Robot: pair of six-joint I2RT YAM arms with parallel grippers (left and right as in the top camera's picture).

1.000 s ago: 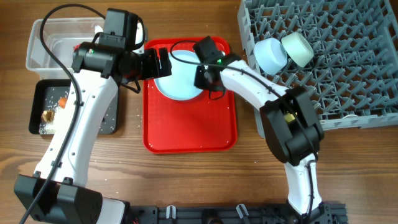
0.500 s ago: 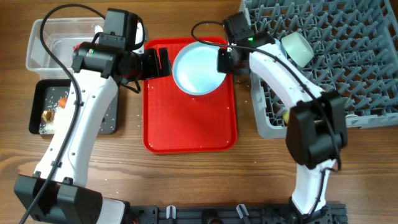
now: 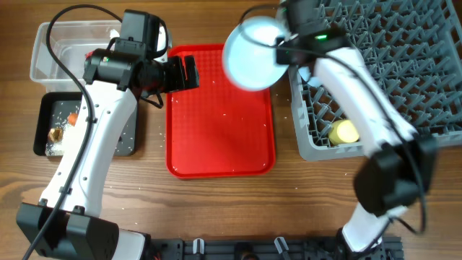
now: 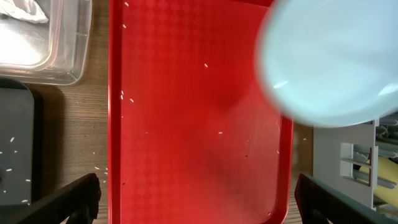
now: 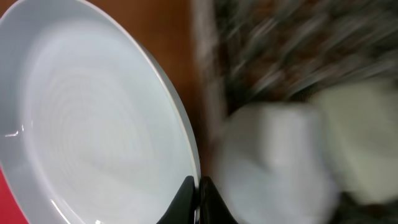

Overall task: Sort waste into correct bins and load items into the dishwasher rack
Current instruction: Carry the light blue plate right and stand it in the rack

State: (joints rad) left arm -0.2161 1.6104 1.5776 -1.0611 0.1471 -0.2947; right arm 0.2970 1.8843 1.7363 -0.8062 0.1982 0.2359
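My right gripper (image 3: 286, 45) is shut on the rim of the round pale blue plate (image 3: 253, 54) and holds it in the air over the red tray's far right corner, beside the grey dishwasher rack (image 3: 390, 65). The wrist view shows the fingers (image 5: 198, 194) pinching the plate (image 5: 93, 124), with a blurred pale blue bowl (image 5: 267, 155) and pale green bowl (image 5: 360, 137) behind. The yellow cup (image 3: 344, 131) lies in the rack's near left corner. My left gripper (image 3: 189, 72) is open and empty over the red tray (image 4: 186, 124). The plate also shows in the left wrist view (image 4: 329, 62).
The black tray (image 3: 126, 137) at the left holds an orange carrot (image 3: 73, 119), a brown scrap (image 3: 55, 133) and rice grains. The clear tub (image 3: 50, 68) behind it holds a white tissue (image 3: 115, 32). Rice grains dot the red tray (image 3: 216, 144). No red wrapper is in view.
My right gripper has lifted the plate off the red tray and carried it up and right toward the rack. The left arm has not moved.
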